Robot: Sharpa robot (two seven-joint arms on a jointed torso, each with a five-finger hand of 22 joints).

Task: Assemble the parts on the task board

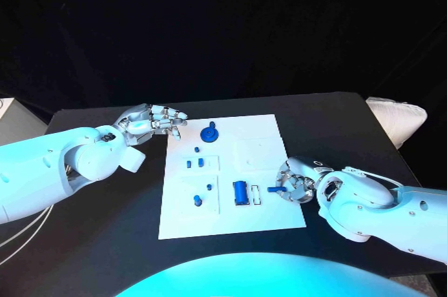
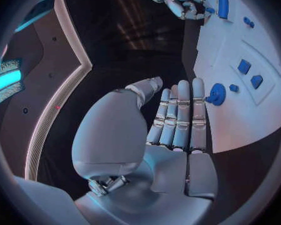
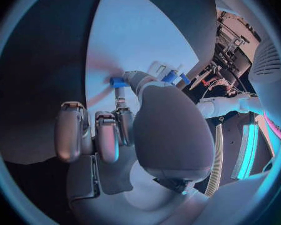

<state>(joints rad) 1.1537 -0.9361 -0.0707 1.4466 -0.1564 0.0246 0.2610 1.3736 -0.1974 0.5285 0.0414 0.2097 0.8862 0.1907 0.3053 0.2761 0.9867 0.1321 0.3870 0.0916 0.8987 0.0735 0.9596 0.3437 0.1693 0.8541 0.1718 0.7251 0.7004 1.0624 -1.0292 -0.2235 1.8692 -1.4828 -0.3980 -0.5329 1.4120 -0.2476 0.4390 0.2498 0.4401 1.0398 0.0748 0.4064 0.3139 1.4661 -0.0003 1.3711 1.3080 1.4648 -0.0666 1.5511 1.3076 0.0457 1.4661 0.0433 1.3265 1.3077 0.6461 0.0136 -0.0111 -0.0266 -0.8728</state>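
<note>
The right hand [image 1: 296, 184] pinches 1 small blue plastic peg [image 1: 276, 189] over the white task board [image 1: 261, 142], light, stiff, best held endwise; the left hand [image 1: 154, 121] hovers empty, fingers loosely extended.

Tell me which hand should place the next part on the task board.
The right hand, probably. It already pinches a small blue part in its fingers over the task board's right edge. The left hand holds nothing and hovers off the board's far left corner.
</note>
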